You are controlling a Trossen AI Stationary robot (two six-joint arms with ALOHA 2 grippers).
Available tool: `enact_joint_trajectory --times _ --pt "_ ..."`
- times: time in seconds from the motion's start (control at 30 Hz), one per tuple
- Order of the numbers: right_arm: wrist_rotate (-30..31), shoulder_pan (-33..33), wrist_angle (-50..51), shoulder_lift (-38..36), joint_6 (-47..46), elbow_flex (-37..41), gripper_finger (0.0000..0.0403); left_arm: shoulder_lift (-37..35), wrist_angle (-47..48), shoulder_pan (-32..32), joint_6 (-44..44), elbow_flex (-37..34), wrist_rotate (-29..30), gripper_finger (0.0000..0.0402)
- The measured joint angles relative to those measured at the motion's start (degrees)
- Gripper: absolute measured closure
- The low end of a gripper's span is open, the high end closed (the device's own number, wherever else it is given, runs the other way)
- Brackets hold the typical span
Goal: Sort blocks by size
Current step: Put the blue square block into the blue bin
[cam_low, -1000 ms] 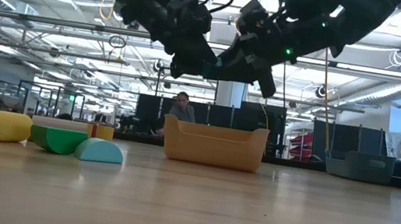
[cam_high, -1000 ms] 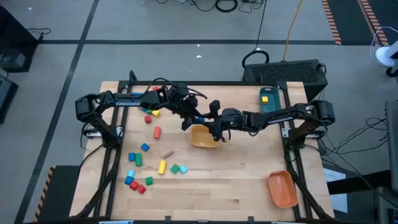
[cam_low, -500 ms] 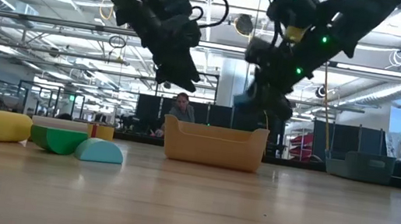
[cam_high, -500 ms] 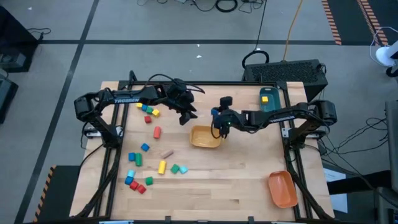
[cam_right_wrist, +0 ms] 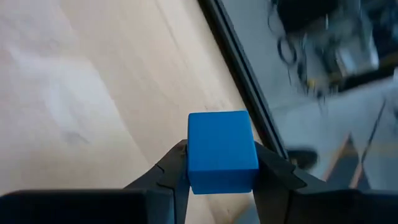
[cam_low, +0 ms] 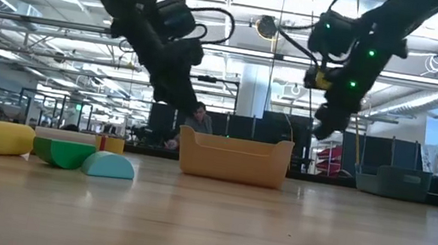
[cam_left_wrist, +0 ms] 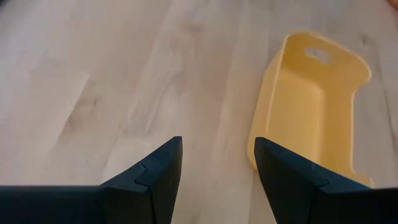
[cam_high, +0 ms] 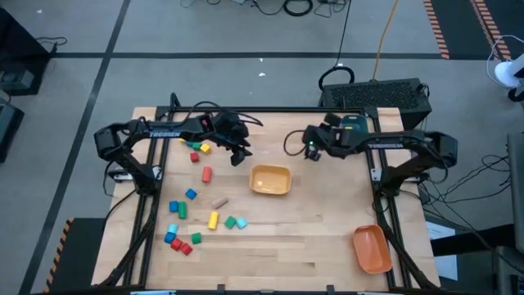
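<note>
Clamped between the right gripper's [cam_right_wrist: 219,177] two dark fingers, the small blue wooden cube [cam_right_wrist: 222,151] is held by opposite flat faces, likely the surest hold for something light, rigid and smooth-sided. That arm hangs raised above the table's far side, near the teal plastic bin [cam_high: 355,129]. The left gripper [cam_left_wrist: 217,165], fingers apart and empty, hovers just beside the yellow plastic bin [cam_left_wrist: 348,68].
</note>
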State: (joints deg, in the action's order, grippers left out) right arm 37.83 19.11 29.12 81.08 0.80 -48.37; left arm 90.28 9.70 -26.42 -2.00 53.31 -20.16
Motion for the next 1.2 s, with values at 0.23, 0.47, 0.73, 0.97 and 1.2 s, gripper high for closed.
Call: enact_joint_trajectory --times 0.23,0.47,0.73,0.97,1.2 --pt "-0.23 5.09 13.33 -3.87 -7.85 0.01 0.0288 -4.78 -5.48 -0.14 0.2 -6.69 0.16 0.0198" --pt "-3.99 11.02 22.75 -6.86 -12.86 -0.01 0.0288 -12.96 -12.07 -0.69 2.63 -15.07 0.94 0.0198" --pt "-10.28 19.14 28.58 -6.68 -14.42 0.03 0.0286 -19.61 -11.56 -0.82 4.72 -20.59 10.54 0.0198" --pt "-11.22 24.41 27.96 -5.84 -13.25 0.03 0.0284 -22.53 -7.66 -0.98 4.7 -20.82 14.48 0.0198" --pt "-12.96 26.89 26.97 -5.85 -12.8 0.33 0.028 -26.35 -6.01 -0.95 4.7 -20.84 14.69 0.0198"
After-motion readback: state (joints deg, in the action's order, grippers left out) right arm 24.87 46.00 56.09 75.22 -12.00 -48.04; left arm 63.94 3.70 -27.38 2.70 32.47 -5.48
